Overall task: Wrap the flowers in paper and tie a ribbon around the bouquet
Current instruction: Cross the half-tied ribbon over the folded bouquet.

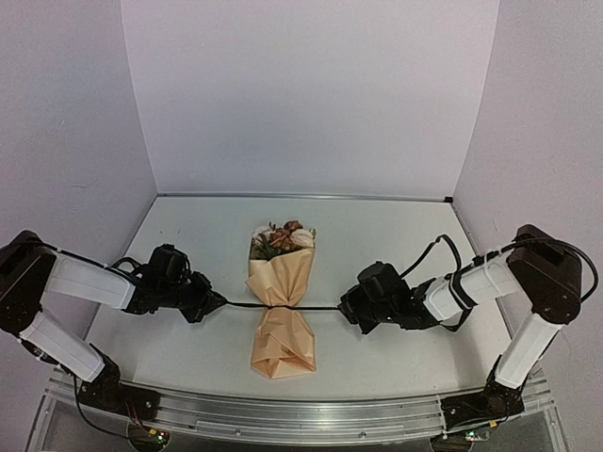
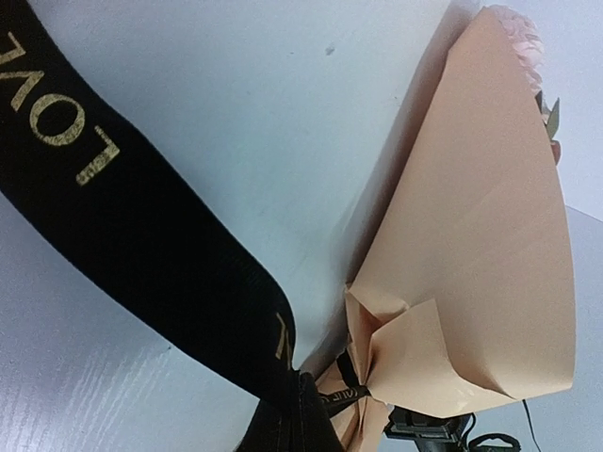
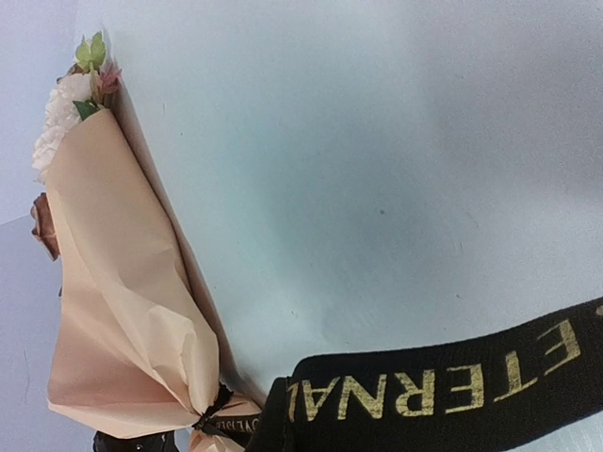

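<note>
While L end effector (image 1: 220,303) and R end effector (image 1: 345,308) each clamp shut on a ribbon (image 2: 141,245) end, bouquet (image 1: 281,278) lies between them, cinched at waist. Risk: uneven pull could drag bouquet sideways; excess tension may crush paper (image 1: 283,350).

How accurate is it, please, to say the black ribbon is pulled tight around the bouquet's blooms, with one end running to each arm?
Nearly: the ribbon cinches the bouquet at its narrow waist, not around the blooms, as the top external view shows; the rest holds.

Flower heads showing above the paper (image 1: 279,278); both ribbon (image 2: 141,235) ends cut off at wrist-view edges.
</note>
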Controlling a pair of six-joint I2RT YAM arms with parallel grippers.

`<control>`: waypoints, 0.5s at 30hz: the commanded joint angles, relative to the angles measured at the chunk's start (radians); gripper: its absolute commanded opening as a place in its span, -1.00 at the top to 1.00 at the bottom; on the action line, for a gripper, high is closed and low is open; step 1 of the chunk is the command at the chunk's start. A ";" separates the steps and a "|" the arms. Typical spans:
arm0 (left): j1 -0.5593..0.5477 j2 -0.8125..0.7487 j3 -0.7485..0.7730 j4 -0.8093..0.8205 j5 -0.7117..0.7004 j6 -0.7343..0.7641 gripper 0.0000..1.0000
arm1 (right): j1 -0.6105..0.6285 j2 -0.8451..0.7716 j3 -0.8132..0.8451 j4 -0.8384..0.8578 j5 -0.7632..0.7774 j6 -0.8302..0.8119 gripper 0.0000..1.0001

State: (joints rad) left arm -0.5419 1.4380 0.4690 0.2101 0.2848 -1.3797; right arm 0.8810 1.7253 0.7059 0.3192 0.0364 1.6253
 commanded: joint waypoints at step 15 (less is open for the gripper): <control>0.086 -0.086 0.086 -0.107 -0.045 0.238 0.99 | -0.046 -0.056 0.086 -0.354 0.106 -0.221 1.00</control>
State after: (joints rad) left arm -0.4640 1.3918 0.4369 0.2264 0.3883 -1.2920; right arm 0.8761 1.6787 0.7399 0.2248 0.0055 1.5355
